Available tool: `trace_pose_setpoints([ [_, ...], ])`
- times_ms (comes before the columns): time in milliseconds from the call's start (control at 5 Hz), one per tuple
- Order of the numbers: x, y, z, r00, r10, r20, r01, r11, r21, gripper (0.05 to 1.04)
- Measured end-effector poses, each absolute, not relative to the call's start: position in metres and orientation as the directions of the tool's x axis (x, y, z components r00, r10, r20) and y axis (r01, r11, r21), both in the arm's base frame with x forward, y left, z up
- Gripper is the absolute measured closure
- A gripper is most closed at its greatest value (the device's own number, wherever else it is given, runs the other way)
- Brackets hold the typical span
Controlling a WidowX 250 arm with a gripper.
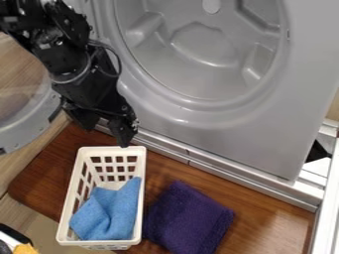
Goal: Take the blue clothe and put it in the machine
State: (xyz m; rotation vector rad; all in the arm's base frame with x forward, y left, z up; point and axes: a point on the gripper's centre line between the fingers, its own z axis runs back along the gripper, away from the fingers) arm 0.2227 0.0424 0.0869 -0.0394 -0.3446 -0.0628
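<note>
With hand (106, 137) spread wide, pinch blue cloth (111, 211) by raised fold near its middle; likely light, soft, limp.

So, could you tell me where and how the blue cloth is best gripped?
I'd come straight down and pinch the blue cloth by a raised fold near its middle. It lies crumpled, so a fold there should be easy to close on, while the walls of the white basket around it would likely hinder a sideways approach.
</note>
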Motion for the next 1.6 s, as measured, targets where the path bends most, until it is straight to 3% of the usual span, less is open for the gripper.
trace_pose_setpoints([
  [200, 0.22, 0.042, 0.082, 0.944, -0.056, 0.324, 0.07, 0.997, -0.033, 0.083],
  [600, 0.198, 0.038, 0.042, 0.961, -0.13, 0.245, 0.142, 0.989, -0.029, 0.083],
  [1200, 0.194, 0.037, -0.017, 0.961, -0.192, 0.2, 0.201, 0.979, -0.024, 0.083],
  [1400, 0.198, 0.033, -0.028, 0.956, -0.199, 0.218, 0.212, 0.977, -0.039, 0.133],
  [1600, 0.197, 0.028, -0.04, 0.958, -0.198, 0.205, 0.214, 0.975, -0.062, 0.294],
])
